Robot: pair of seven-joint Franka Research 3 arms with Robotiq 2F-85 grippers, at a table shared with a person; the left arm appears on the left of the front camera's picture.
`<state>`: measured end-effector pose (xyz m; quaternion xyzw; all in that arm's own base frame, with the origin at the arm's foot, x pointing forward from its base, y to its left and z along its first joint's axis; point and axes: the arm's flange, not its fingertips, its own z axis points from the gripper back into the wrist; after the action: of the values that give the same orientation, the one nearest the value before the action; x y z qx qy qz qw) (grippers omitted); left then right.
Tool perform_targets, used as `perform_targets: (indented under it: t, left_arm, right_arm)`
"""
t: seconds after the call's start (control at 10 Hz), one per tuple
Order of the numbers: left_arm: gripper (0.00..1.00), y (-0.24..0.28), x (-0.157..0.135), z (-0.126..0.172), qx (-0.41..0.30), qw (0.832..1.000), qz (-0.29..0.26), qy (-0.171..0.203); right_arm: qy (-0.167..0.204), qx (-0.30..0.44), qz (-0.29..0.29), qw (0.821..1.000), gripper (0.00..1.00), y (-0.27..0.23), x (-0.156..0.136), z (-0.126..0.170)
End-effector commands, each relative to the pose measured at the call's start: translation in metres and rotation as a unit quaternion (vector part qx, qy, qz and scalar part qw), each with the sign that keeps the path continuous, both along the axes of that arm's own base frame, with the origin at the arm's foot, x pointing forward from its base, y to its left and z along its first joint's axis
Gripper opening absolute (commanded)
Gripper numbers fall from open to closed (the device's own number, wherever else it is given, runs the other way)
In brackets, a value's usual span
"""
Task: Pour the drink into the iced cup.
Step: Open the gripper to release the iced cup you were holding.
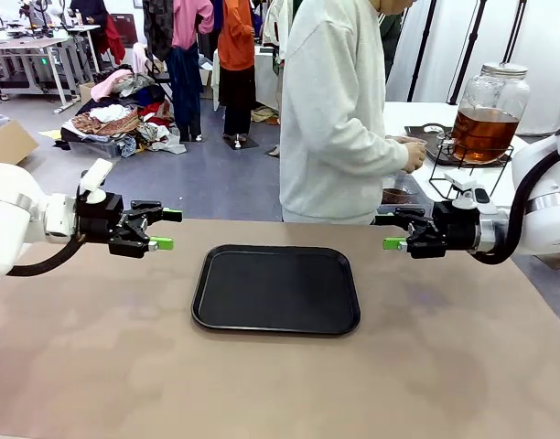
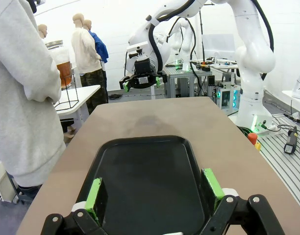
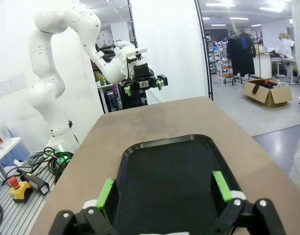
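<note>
Both open and empty: left gripper and right gripper, facing each other across the black tray. No cup on the tray yet. The drink far off on the side table, in the glass jar behind the right arm, near the person's hands. Clearly nearer to the right gripper than to the left.

The setting is a robotics laboratory in an open workshop hall. Indicators: white industrial robot arms mounted on slotted aluminium bases, an emergency-stop button, cabling on the floor, metal workbenches, white partition panels, clothing racks and cardboard boxes.
</note>
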<state>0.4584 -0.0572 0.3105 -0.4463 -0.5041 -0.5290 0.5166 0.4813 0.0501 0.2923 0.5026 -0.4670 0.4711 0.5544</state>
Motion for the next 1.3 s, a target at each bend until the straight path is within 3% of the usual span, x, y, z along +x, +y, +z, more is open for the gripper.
perform_targets:
  t: [0.0, 1.2]
  left_arm:
    - [1.00, -0.0006, -0.0004, 0.0005, 0.000, 1.000, -0.001, -0.002]
    - [1.00, -0.0006, -0.0004, 0.0005, 0.000, 1.000, -0.001, -0.002]
  right_arm:
    - [0.000, 0.000, 0.000, 1.000, 1.00, 0.0001, 0.0002, 0.0018]
    - [0.000, 0.000, 0.000, 1.000, 1.00, 0.0001, 0.0002, 0.0018]
